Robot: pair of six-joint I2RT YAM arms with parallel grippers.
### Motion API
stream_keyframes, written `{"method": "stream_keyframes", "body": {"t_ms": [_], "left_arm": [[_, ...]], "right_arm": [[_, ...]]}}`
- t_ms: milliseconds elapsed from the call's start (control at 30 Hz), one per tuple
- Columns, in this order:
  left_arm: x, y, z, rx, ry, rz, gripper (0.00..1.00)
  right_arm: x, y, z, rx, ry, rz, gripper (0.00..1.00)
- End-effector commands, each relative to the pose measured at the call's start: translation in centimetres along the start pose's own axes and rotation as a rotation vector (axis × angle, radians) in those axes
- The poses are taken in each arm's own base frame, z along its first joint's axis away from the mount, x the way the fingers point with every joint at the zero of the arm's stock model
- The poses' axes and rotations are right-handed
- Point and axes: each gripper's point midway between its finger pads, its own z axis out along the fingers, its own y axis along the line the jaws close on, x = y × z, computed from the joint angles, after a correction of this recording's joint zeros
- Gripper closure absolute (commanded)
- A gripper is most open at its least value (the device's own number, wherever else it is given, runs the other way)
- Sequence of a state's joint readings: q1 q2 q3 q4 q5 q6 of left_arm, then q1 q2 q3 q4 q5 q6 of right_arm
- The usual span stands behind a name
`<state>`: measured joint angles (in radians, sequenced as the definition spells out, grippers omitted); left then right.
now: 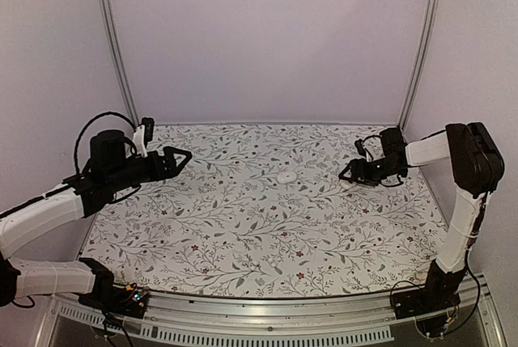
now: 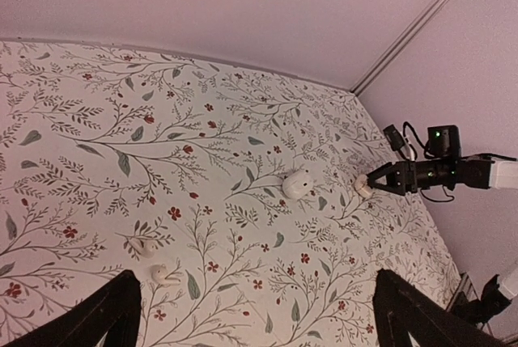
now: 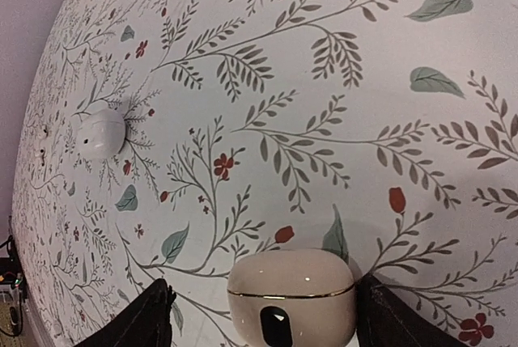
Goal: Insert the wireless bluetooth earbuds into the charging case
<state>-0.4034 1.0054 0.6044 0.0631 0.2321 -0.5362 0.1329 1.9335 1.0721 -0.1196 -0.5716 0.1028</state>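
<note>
The charging case (image 3: 291, 298) is a white pebble with a gold seam and a dark oval spot, lid closed, resting on the table. My right gripper (image 3: 265, 284) is open and straddles it, the right finger close against it and the left finger apart. The case also shows in the top view (image 1: 346, 185) at the right gripper (image 1: 350, 177). Two small white earbuds (image 2: 164, 274) (image 2: 137, 243) lie on the cloth just ahead of my left gripper's left finger. My left gripper (image 2: 256, 278) is open and empty, held above the table (image 1: 180, 155).
A plain white oval lump (image 1: 286, 177) lies mid-table between the arms; it also shows in the left wrist view (image 2: 296, 184) and the right wrist view (image 3: 101, 133). The floral cloth (image 1: 243, 234) covers the table. Walls and metal posts (image 1: 113, 48) close the back.
</note>
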Motion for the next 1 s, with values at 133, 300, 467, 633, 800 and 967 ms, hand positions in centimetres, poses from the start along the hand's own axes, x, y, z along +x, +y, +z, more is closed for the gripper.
{"method": "stream_keyframes", "body": {"t_ms": [133, 300, 467, 633, 800, 967], "left_arm": [[0.5, -0.6, -0.4, 0.027, 0.002, 0.006, 0.0], [0.7, -0.5, -0.2, 0.029, 0.011, 0.005, 0.0], [0.9, -0.4, -0.2, 0.023, 0.017, 0.007, 0.0], [0.9, -0.2, -0.3, 0.012, 0.014, 0.009, 0.0], [0.9, -0.2, -0.2, 0.013, 0.017, 0.01, 0.0], [1.0, -0.1, -0.1, 0.009, 0.022, 0.016, 0.0]], "right_arm": [[4.0, 4.7, 2.4, -0.061, 0.089, -0.09, 0.24], [4.4, 5.6, 3.1, 0.052, 0.072, -0.184, 0.24], [3.9, 5.3, 3.3, 0.188, 0.042, -0.26, 0.23], [4.7, 5.6, 4.2, 0.296, 0.081, -0.314, 0.24], [5.7, 5.9, 5.0, 0.336, 0.119, -0.359, 0.28], [6.2, 5.9, 4.9, 0.359, 0.13, -0.375, 0.32]]}}
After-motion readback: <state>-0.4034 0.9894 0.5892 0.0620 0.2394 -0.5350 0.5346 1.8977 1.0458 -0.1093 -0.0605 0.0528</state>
